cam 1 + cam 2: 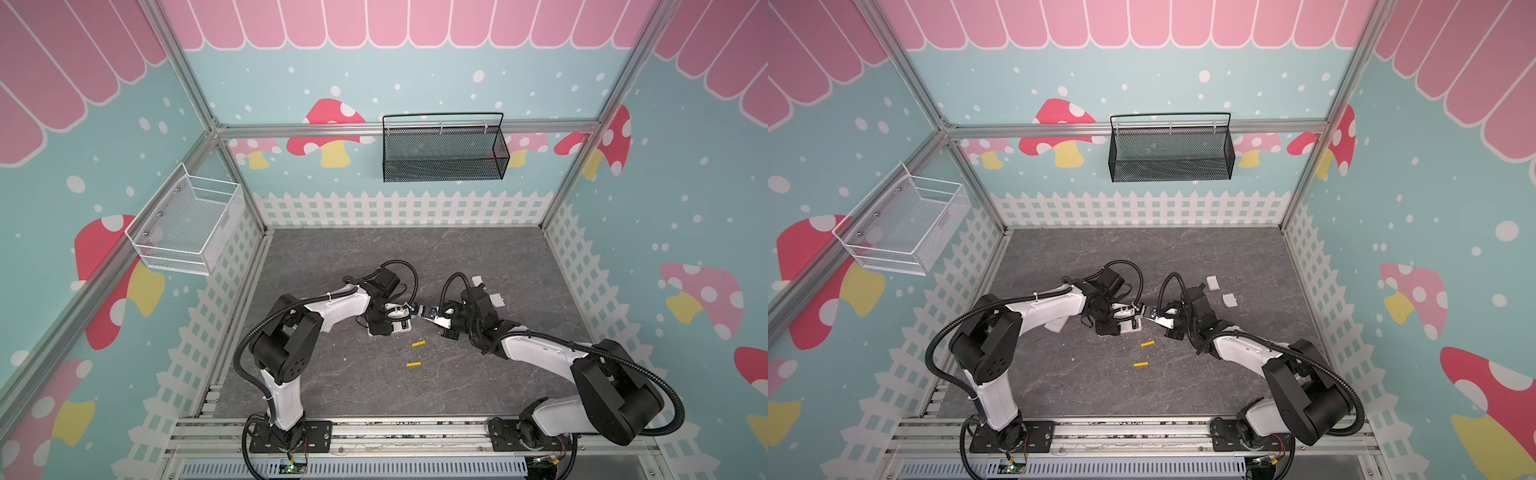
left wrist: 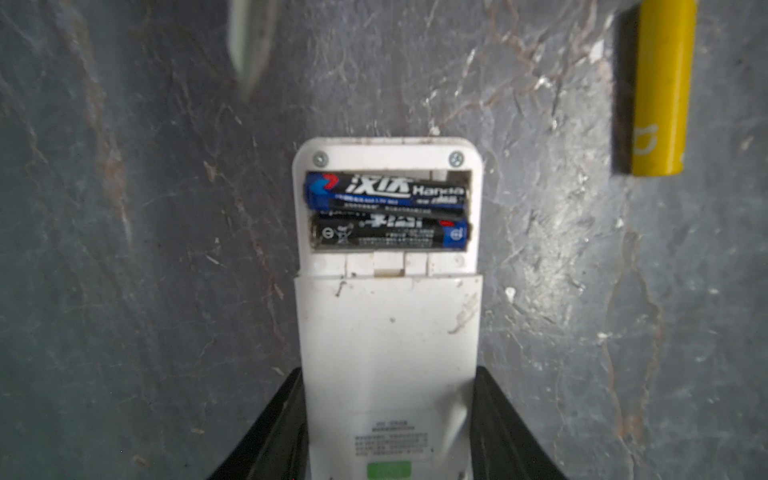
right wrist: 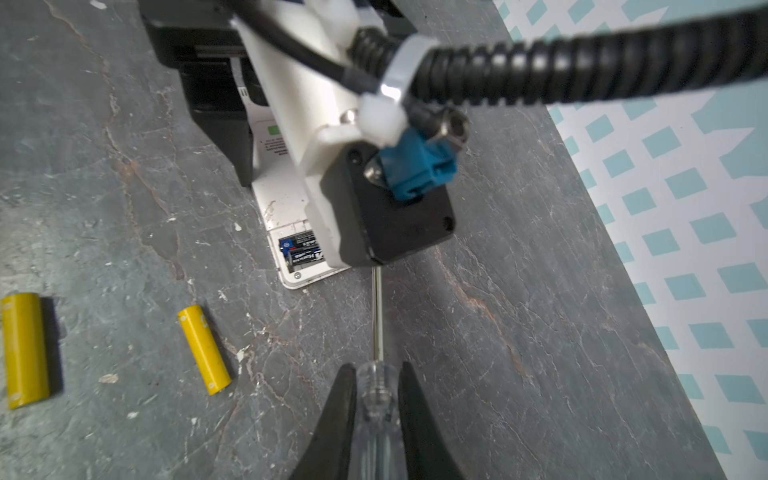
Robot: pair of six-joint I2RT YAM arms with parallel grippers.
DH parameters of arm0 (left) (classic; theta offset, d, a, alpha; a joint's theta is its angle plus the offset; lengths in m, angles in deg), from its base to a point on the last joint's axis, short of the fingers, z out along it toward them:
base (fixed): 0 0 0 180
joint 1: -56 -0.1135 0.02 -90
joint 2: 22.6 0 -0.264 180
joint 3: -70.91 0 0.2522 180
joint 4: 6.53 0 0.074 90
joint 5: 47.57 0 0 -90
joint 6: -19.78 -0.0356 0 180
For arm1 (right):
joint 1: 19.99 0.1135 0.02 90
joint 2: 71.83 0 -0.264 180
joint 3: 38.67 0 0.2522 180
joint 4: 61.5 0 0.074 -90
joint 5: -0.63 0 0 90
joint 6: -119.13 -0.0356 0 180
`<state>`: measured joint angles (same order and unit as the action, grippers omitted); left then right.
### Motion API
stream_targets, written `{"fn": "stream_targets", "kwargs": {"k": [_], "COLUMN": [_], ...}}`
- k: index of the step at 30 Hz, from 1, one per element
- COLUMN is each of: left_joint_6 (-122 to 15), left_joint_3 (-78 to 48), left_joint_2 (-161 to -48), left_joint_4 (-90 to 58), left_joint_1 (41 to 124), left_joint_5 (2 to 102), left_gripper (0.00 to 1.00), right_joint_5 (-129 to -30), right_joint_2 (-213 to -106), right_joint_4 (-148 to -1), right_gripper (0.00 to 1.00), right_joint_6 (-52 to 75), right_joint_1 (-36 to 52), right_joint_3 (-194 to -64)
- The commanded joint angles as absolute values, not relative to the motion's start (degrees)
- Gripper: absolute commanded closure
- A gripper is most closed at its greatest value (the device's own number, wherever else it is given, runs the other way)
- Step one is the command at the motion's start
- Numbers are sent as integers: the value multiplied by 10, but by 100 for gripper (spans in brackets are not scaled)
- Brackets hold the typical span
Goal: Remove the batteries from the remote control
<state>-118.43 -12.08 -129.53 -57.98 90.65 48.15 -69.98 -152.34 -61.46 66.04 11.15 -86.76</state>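
Two dark black-blue batteries (image 2: 386, 193) lie side by side in the open compartment at one end of the white remote control (image 2: 388, 332), which lies back-up on the grey bench (image 2: 124, 249). The left fingers (image 2: 270, 440) clamp the remote's body from both sides, at the end away from the compartment. Two yellow batteries (image 1: 418, 343) lie loose on the bench near the remote's open end, apart from each other. The right fingers (image 3: 336, 415) grip the clear handle of a screwdriver (image 3: 377, 316). Its shaft points at the remote's open end, and the tip is hidden behind the left wrist camera (image 3: 395, 224). Two small white pieces (image 1: 1212, 282) lie well beyond the remote.
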Motion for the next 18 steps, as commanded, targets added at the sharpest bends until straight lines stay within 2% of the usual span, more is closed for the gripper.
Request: {"fn": "stream_targets", "kwargs": {"k": [1,9,18], "left_joint_6": [-1194,-1194,-1194], "left_joint_3": [-107,-109,-109], "left_joint_2": [-1290,-1292,-1292], "left_joint_4": [-559,-559,-559], "left_joint_1": [909,910,911], "left_joint_5": [471,470,468], "left_gripper": [54,54,54], "right_joint_5": [-641,-578,-607], "right_joint_2": [-1540,-1543,-1557], "right_joint_4": [-668,-685,-700], "right_gripper": [100,100,100], "right_joint_6": [683,689,701], "right_joint_1": [113,115,118], "right_joint_3": [-892,-895,-900]}}
